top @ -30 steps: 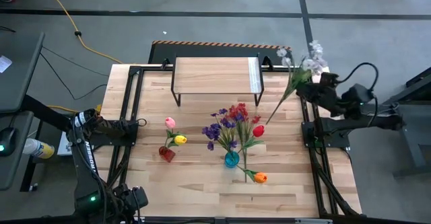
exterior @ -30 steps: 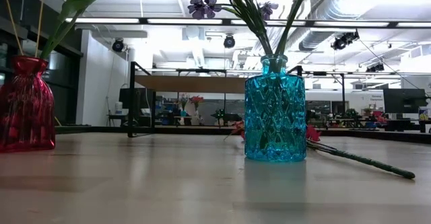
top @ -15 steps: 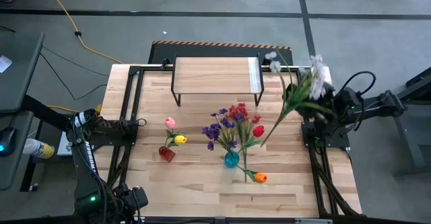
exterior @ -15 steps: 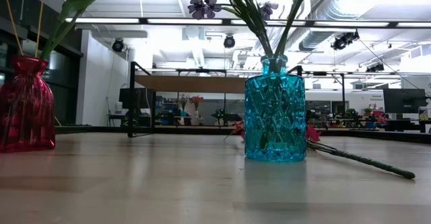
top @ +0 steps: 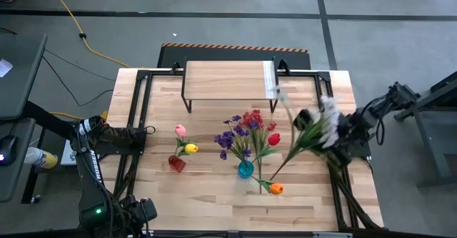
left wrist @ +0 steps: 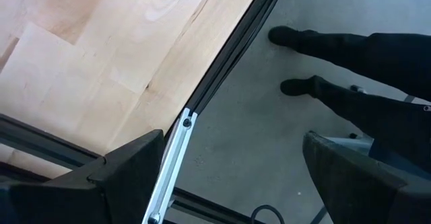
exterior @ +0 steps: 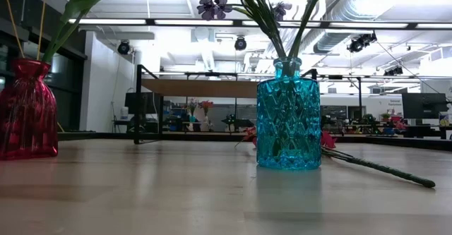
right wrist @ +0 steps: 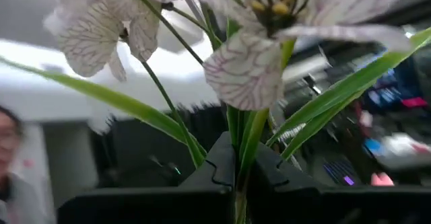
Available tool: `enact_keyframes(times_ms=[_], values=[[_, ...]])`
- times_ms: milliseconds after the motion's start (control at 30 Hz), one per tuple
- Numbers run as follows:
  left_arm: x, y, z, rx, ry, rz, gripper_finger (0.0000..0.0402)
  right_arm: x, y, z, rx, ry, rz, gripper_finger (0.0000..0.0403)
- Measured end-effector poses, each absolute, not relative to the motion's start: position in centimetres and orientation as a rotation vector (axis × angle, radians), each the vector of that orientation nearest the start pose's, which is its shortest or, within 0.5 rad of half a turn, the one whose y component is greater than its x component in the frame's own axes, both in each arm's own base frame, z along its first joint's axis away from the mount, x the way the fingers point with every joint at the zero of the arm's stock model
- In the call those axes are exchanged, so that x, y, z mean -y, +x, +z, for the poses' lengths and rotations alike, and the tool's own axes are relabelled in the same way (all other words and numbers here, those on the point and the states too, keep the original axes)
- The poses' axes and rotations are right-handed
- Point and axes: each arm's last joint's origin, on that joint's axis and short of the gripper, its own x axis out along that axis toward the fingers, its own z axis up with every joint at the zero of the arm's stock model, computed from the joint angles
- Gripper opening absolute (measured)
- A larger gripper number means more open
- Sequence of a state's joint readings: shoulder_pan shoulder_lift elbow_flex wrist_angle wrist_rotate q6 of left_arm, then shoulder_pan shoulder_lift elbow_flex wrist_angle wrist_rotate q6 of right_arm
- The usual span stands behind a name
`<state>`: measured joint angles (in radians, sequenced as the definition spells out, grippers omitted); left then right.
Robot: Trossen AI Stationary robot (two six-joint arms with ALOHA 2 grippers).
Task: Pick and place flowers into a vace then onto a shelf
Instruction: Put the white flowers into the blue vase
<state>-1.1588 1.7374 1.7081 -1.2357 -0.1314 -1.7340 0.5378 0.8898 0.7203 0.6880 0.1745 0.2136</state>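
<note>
Holding a whitish-lavender spray [top: 318,127] clamped by its stem, the right hand [top: 341,136] hangs over the bench [top: 207,202] edge, right of the blue vase [top: 245,169].

Its long axis slants across the bench: blooms up toward the shelf [top: 227,80], stem end down toward the orange tulip [top: 275,189] lying just beside the blue vase. That vase already carries purple and red flowers [top: 243,131]; a red vase [top: 176,162] with pink and yellow tulips stands left of it. A red spray lies between the blue vase and the shelf. Left hand [left wrist: 222,177], fingers wide, waits by the bench's front left corner, holding nothing.
</note>
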Motion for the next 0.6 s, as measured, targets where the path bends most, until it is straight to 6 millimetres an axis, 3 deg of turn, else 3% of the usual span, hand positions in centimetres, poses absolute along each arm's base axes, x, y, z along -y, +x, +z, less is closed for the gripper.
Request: enact_keyframes(times_ms=[267,600], values=[[30.9,14.0,32.5,-1.328,-0.667,0.234,0.0385,-12.9,19.1,36.9,0.259,0.325,0.165,0.0003],[30.8,13.9,32.4,-1.327,-0.661,0.240,0.0385,-14.3,20.9,34.6,0.162,0.325,-0.162,0.0003]])
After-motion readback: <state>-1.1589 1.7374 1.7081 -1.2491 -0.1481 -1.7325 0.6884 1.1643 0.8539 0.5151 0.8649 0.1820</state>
